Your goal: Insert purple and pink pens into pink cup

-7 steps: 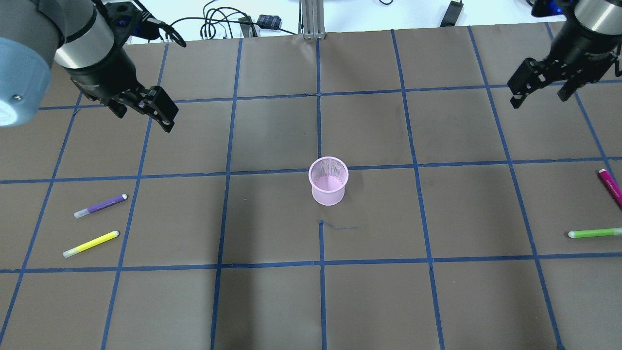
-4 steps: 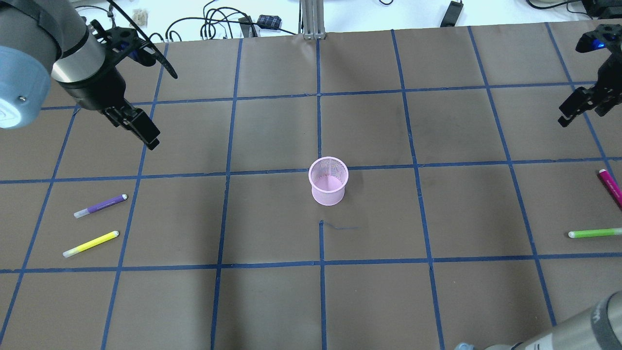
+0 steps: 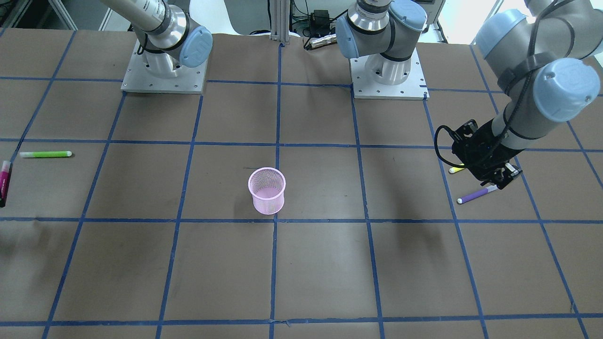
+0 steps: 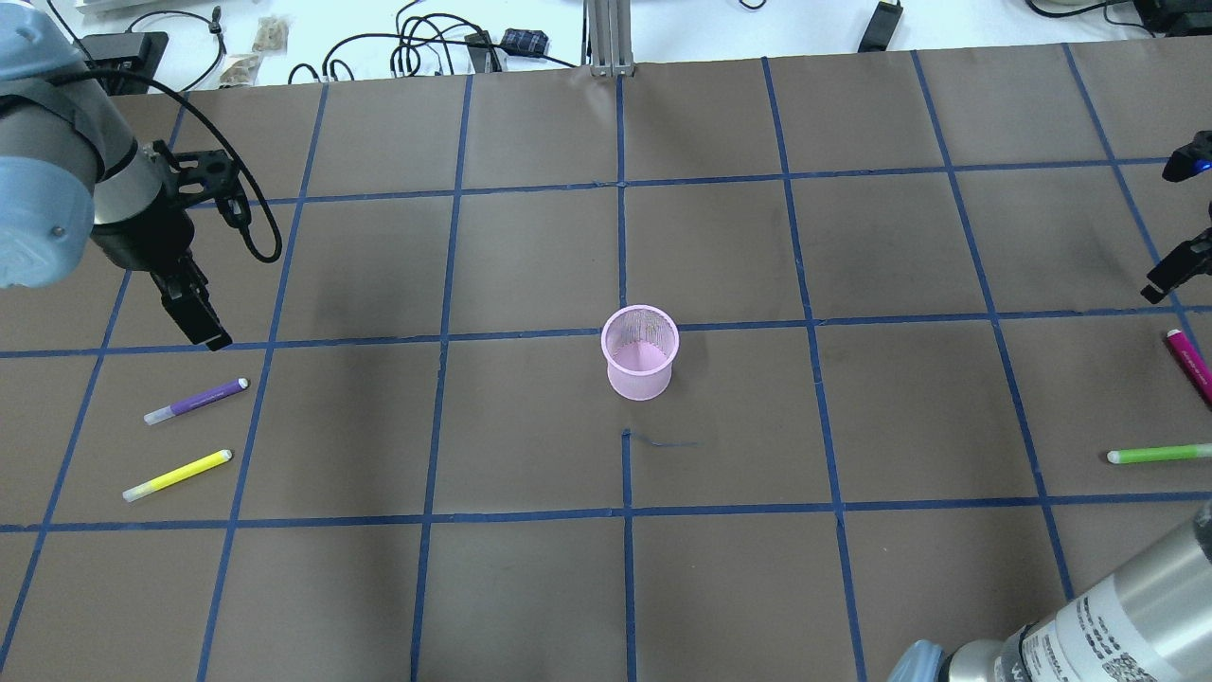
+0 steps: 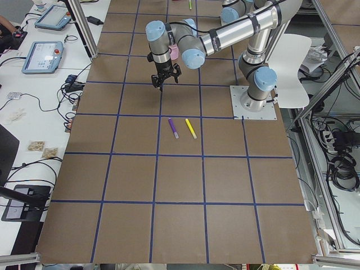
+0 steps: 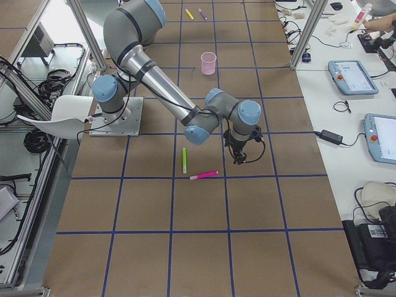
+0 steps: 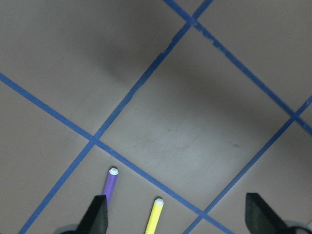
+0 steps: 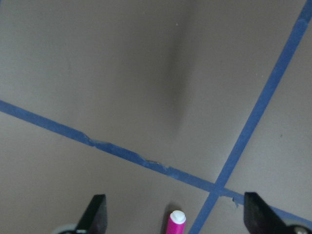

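pink cup (image 4: 640, 352) stands mid-counter (image 4: 530, 265). left hand (image 7: 176, 214), fingers spread, hovers by the purple pen (image 4: 196, 401) and yellow pen (image 4: 177, 475). right hand (image 8: 174, 207), fingers spread, hovers by the pink pen (image 4: 1190, 367), near a green pen (image 4: 1157, 455).

I'm working in a robotics lab. My two arms (image 3: 386, 33) are bolted on metal base plates (image 3: 141, 84) to a table (image 4: 530, 587) papered brown and gridded with blue tape (image 4: 622, 246). Teach pendants (image 5: 42, 57) and loose cables (image 4: 417, 43) lie on white side benches (image 5: 39, 84), and aluminium framing (image 4: 603, 38) stands around it.
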